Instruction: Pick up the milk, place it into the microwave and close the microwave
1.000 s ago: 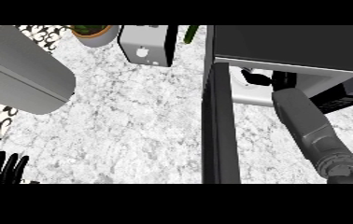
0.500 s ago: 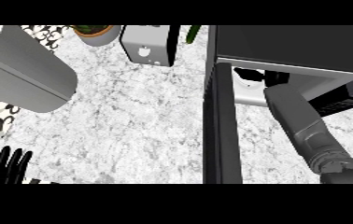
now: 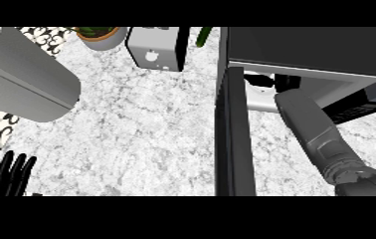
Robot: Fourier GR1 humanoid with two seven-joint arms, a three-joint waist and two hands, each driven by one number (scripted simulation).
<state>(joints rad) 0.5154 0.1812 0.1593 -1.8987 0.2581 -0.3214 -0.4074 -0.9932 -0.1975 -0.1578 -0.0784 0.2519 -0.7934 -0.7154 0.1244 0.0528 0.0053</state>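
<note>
Fingers of the right hand (image 3: 258, 78) are inside the microwave (image 3: 308, 51), mostly hidden, so I cannot tell whether they curl or pinch.

The right forearm (image 3: 308, 123) runs up from 5 o'clock into the oven mouth at 1 o'clock, and only a dark scrap of the hand shows against a white patch there, the microwave's floor, just inside the opening. The left hand (image 3: 16, 171) rests at 8 o'clock, fingers up and slightly spread. The door (image 3: 234, 133) stands open on edge, just left of the forearm. As I judge it, the placing is at its end: set the milk down upright and well inside, let go fully, then pull the arm straight back along its own line so it clears the door before swinging that shut. A toaster (image 3: 158, 49) and plant (image 3: 99, 34) sit at 11 o'clock on the surface (image 3: 140, 133).
</note>
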